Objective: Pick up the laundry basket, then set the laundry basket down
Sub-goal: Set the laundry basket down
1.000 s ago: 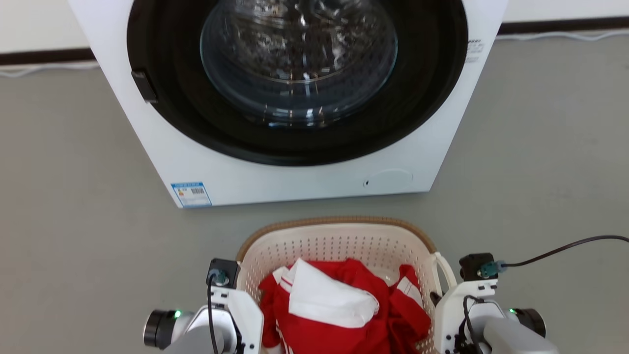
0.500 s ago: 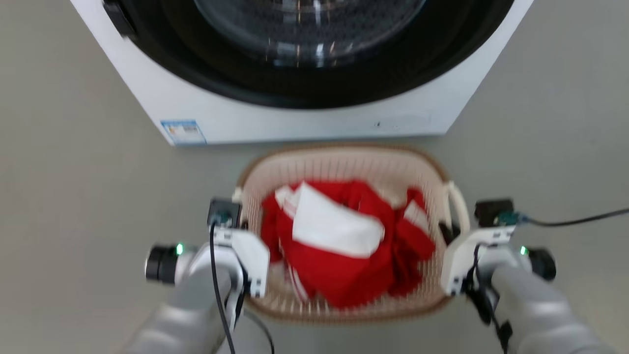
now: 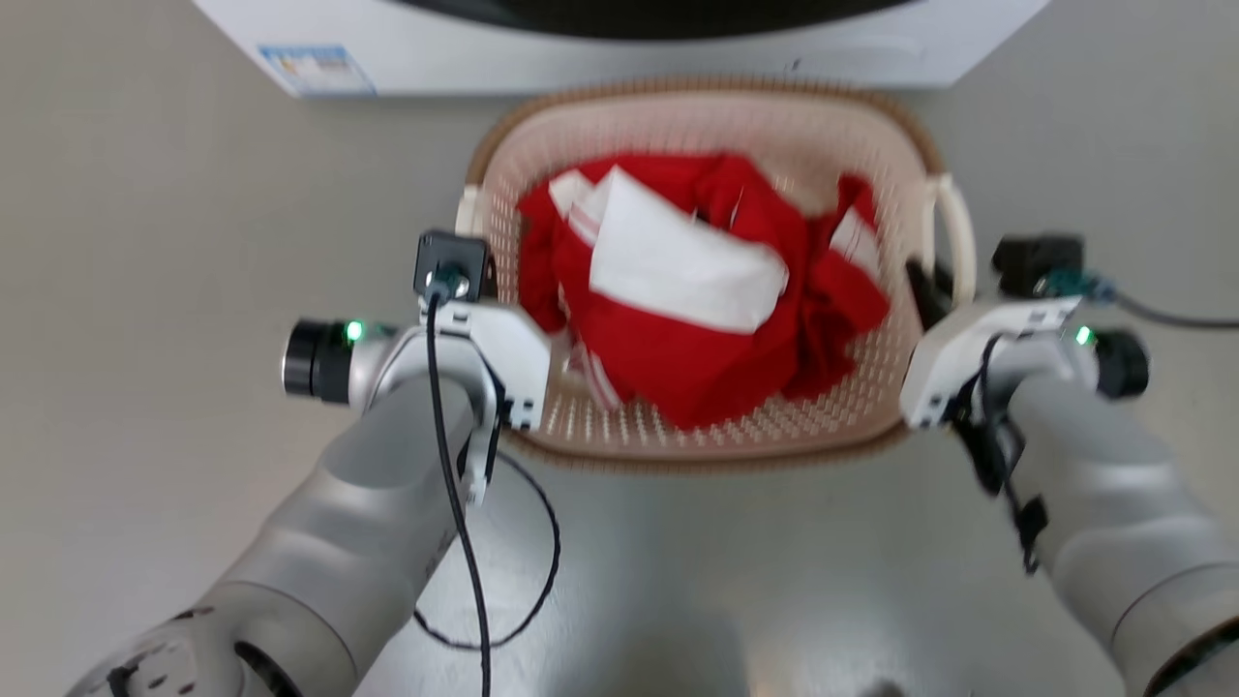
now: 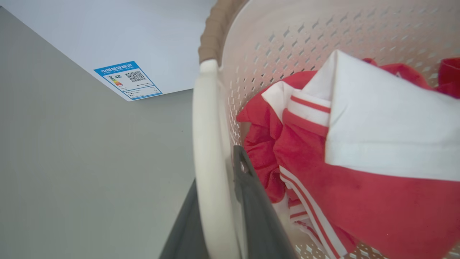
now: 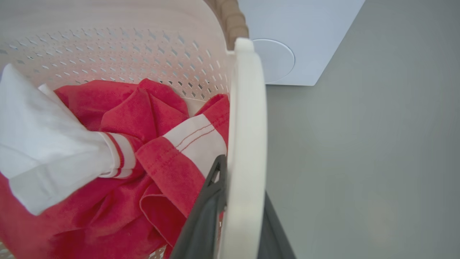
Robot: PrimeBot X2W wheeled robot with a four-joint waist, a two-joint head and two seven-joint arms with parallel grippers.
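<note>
— Downward the head camera had tipped since a second before, so the washing machine [image 3: 581,58] slid to the far edge of its picture; both grippers stayed on the handles. Any writing?
— One blue-and-white sticker [image 4: 127,80] low on the machine's left front: a QR code under a blue band of Chinese characters, the small print too fine to read.
— And the laundry basket [image 3: 774,121]?
— Cream, perforated, with a brown woven-look rim. It sat between the arms, just near of the machine, holding red-and-white clothes [image 3: 697,319]. Whether it was clear of the grey floor [image 3: 145,290] I couldn't tell.
— The grip?
— The left gripper [image 4: 215,180] pinched the left loop handle [image 4: 206,144], one dark finger inside and one outside; the right gripper [image 5: 244,187] pinched the right loop handle [image 5: 248,108] likewise.
— Anything around?
— A round flap [image 5: 273,59] low on the machine's right, and a black cable [image 3: 542,561] looping by the left forearm.
</note>
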